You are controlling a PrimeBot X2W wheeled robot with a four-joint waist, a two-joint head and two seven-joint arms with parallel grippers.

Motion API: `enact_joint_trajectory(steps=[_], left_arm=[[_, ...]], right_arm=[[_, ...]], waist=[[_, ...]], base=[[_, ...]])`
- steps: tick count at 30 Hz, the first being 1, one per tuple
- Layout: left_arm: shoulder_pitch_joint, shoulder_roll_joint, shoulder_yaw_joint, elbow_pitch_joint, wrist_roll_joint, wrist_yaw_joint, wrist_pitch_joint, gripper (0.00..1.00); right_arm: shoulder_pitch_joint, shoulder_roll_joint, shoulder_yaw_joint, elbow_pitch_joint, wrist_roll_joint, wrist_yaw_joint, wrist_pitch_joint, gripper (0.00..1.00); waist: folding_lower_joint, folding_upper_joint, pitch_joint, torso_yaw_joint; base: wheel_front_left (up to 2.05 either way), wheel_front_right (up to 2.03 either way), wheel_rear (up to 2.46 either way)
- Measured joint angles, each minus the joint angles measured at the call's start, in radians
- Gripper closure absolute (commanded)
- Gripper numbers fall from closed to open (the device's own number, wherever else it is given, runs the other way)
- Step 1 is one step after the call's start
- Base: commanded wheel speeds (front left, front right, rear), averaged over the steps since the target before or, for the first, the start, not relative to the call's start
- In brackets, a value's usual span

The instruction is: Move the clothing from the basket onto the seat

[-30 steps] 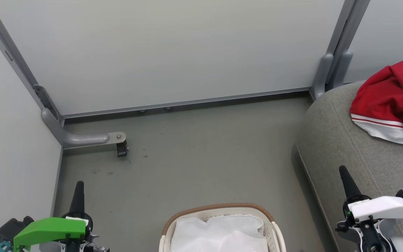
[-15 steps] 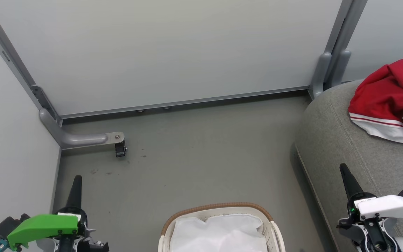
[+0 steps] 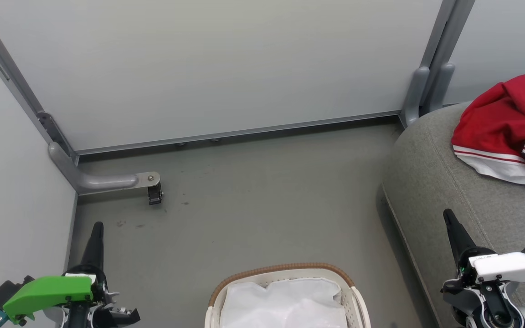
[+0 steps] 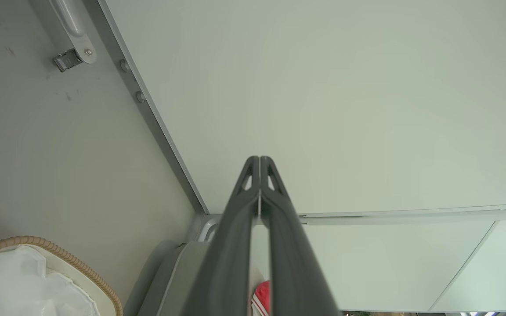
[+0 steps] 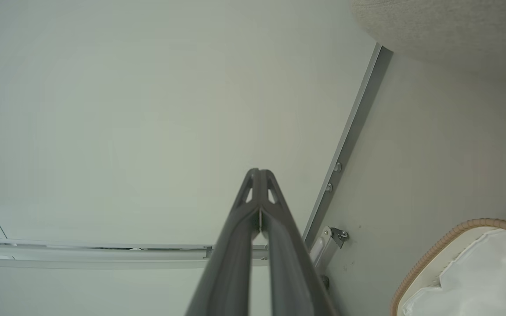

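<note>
Nothing legible appears anywhere: no brand, number or sign. A small white label (image 3: 484, 257) on the body of the right end effector (image 3: 448, 214) carries tiny dark print, too small to make out.

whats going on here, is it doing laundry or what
A two-armed robot is by a basket and a sofa seat, not moving any laundry right now. The red clothing lies bunched on the grey seat, and the basket on the floor shows its white liner. The left gripper and right gripper are both shut, empty and touching nothing, so the job looks about done.
</note>
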Motion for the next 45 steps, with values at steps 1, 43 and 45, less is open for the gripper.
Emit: enact_joint_trajectory(steps=[1, 43, 45], left_arm=[[0.0, 0.0, 0.001, -0.001, -0.007, -0.001, 0.004, 1.0], [-0.019, 0.0, 0.02, -0.018, -0.123, -0.009, 0.035, 1.0], [-0.019, 0.0, 0.02, -0.018, -0.123, -0.009, 0.035, 1.0]], right_arm=[[0.0, 0.0, -0.001, -0.001, 0.008, 0.0, 0.001, 1.0], [-0.003, -0.001, -0.01, -0.017, 0.14, 0.0, 0.037, 1.0], [-0.003, -0.001, -0.01, -0.017, 0.14, 0.0, 0.037, 1.0]], waist=[[0.0, 0.0, 0.0, -0.001], [0.0, 0.0, 0.003, -0.009], [0.0, 0.0, 0.003, -0.009]], base=[[0.0, 0.0, 0.0], [0.0, 0.0, 0.0], [0.0, 0.0, 0.0]])
